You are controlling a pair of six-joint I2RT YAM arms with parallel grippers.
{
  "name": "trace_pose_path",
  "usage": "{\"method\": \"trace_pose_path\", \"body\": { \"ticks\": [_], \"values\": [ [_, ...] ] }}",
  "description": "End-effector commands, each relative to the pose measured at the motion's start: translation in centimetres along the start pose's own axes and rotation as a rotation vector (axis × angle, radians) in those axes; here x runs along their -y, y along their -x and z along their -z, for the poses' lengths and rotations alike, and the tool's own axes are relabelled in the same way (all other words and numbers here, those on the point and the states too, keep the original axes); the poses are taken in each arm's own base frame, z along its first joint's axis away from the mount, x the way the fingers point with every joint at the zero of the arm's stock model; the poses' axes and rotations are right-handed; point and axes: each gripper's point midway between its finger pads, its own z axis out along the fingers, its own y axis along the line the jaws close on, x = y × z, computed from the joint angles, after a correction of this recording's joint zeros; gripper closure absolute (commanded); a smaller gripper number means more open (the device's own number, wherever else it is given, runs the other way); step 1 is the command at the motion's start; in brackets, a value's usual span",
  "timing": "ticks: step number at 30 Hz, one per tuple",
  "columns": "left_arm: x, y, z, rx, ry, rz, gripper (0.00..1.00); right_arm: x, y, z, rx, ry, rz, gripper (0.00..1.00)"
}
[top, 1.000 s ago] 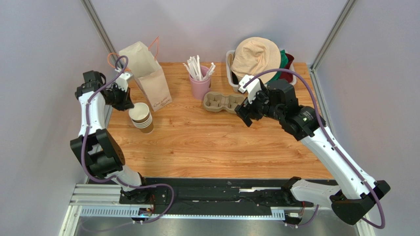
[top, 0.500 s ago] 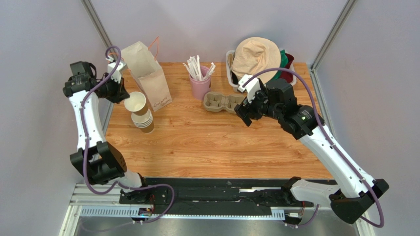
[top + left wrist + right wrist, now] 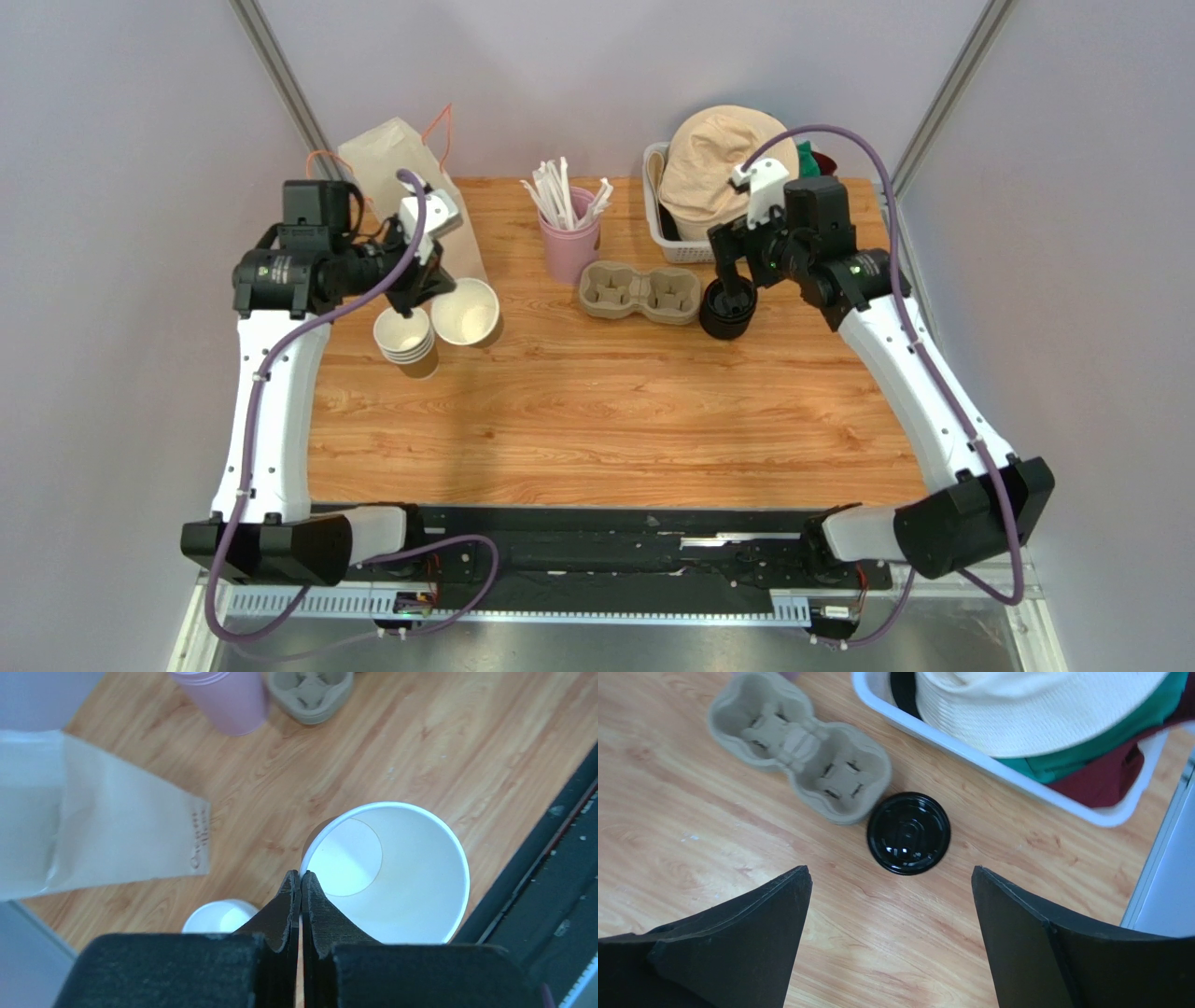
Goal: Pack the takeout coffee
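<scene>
The takeout coffee's cup (image 3: 467, 311), brown paper outside and white inside, carries no lid and hangs tilted just right of the stack of cups (image 3: 404, 340). My left gripper (image 3: 438, 287) is shut on its rim; in the left wrist view the fingers (image 3: 300, 875) pinch the near-left wall of the cup (image 3: 400, 875). My right gripper (image 3: 735, 275) stands wide open over a stack of black lids (image 3: 728, 311). In the right wrist view the lids (image 3: 908, 833) lie just ahead of the gripper (image 3: 891, 869), with nothing between the fingers.
A paper bag (image 3: 386, 154) stands at the back left, behind my left arm. A pink cup of straws (image 3: 568, 238) and a pulp cup carrier (image 3: 640, 293) sit mid-back. A white bin (image 3: 676, 251) of hats is at the back right.
My left gripper lifted the top cup off the stack and carried it right. My right arm swung back and right, coming over the black lids.
</scene>
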Motion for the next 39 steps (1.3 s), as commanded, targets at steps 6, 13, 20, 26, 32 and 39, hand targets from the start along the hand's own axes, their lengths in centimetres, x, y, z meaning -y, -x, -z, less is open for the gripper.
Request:
{"method": "trace_pose_path", "body": {
  "ticks": [6,13,20,26,32,39],
  "values": [
    [4.8,1.8,-7.7,-0.011,-0.235,0.009,1.0,6.7,-2.0,-4.0,-0.04,-0.036,-0.368,0.13],
    [7.4,0.5,-15.7,-0.073,-0.3,0.029,1.0,8.0,-5.5,-7.3,-0.134,-0.034,-0.504,0.15],
    [8.4,-1.4,-22.0,-0.134,-0.31,0.1,1.0,7.9,-8.0,-9.1,-0.174,-0.017,-0.575,0.18],
    [11.5,-2.4,-24.3,-0.167,-0.349,0.123,1.0,7.9,-8.7,-9.7,-0.175,-0.03,-0.594,0.21],
    [14.0,-3.2,-25.6,-0.2,-0.363,0.098,1.0,7.6,-9.4,-10.3,-0.177,-0.02,-0.611,0.24],
    [15.2,-4.0,-26.7,-0.227,-0.356,0.077,1.0,7.0,-10.2,-11.1,-0.189,0.006,-0.632,0.27]
  ]
}}
